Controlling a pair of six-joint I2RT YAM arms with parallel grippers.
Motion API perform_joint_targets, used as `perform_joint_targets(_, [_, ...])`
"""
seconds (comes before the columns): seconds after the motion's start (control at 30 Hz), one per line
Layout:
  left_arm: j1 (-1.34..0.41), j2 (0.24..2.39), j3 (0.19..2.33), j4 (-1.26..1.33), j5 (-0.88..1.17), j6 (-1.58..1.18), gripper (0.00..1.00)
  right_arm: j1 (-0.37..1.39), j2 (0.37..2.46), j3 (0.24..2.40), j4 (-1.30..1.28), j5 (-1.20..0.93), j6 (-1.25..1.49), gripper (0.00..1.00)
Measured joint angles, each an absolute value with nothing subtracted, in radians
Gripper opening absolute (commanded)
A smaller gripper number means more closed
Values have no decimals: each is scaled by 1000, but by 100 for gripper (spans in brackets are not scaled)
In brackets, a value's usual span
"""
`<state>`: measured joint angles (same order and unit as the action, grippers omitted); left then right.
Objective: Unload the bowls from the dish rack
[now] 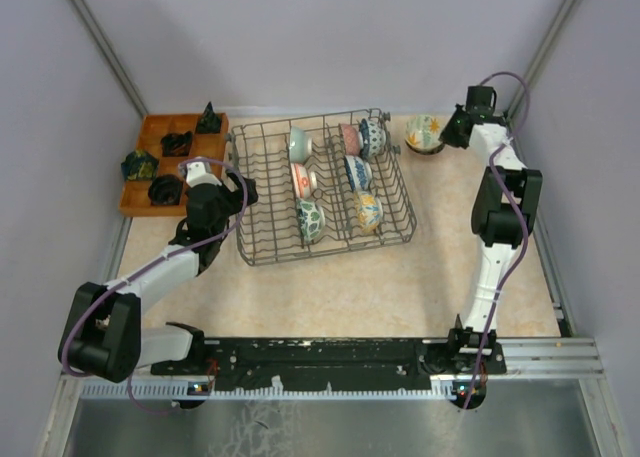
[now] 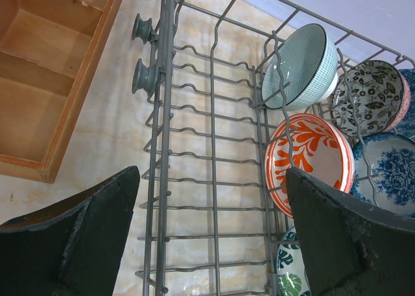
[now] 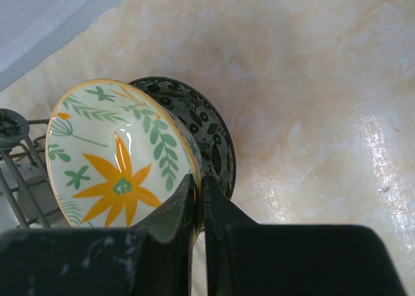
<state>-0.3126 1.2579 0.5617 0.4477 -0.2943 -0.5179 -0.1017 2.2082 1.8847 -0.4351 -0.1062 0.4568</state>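
Observation:
The dish rack (image 1: 330, 249) is a dark grey wire basket in mid table, with several bowls standing on edge in it. My left gripper (image 1: 240, 193) hangs open over the rack's bare left rows (image 2: 212, 176), nothing between its fingers. Just to its right stand a red-and-white bowl (image 2: 311, 157), a pale green bowl (image 2: 305, 66) and a green-leaf bowl (image 2: 288, 276). Right of the rack, my right gripper (image 1: 447, 135) is shut on the rim of a yellow-flower bowl (image 3: 117, 160). That bowl tilts into a dark floral bowl (image 3: 211, 131) resting on the table.
An orange wooden tray (image 1: 150, 162) with dark objects sits left of the rack, close beside my left arm. The rack's small wheels (image 2: 142, 76) stick out toward the tray (image 2: 39, 82). Purple walls close in the back and both sides.

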Motion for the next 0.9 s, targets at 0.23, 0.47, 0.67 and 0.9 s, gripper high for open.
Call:
perform_joint_targets(0.23, [-313,1258,562,448,-294,-518,99,-102,2230,1885,-440,-106,457,1])
perform_joint_targets(0.47, [-313,1258,562,448,-294,-519,99,-105,2243,1887,-442,-108,457,17])
perform_joint_targets(0.67, [-313,1258,562,448,-294,-519,99,-105,2244,1893,-435,-126,466,33])
perform_joint_targets(0.9, [-313,1258,562,448,-294,-519,99,-105,2244,1898,-433,-134,467,40])
